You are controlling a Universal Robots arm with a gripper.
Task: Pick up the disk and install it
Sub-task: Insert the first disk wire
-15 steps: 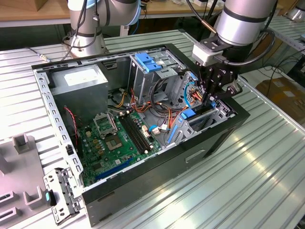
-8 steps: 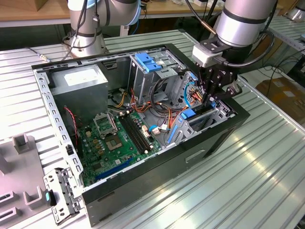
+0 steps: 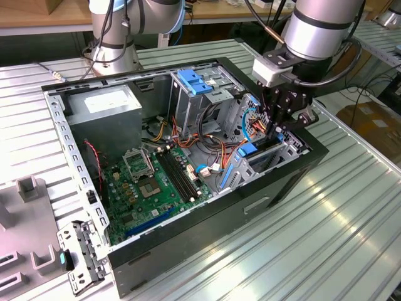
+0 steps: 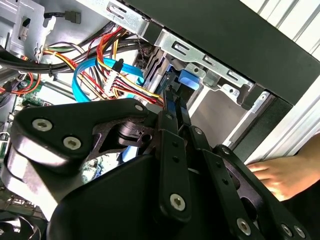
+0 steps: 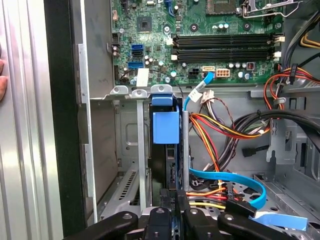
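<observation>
Fingers [image 5: 176, 200] pinching disk [image 5: 165, 127], arm vertical

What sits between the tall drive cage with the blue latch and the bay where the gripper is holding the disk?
In the exterior view, a tangle of cables lies between the cage and the bay where the gripper meets the disk.
</observation>
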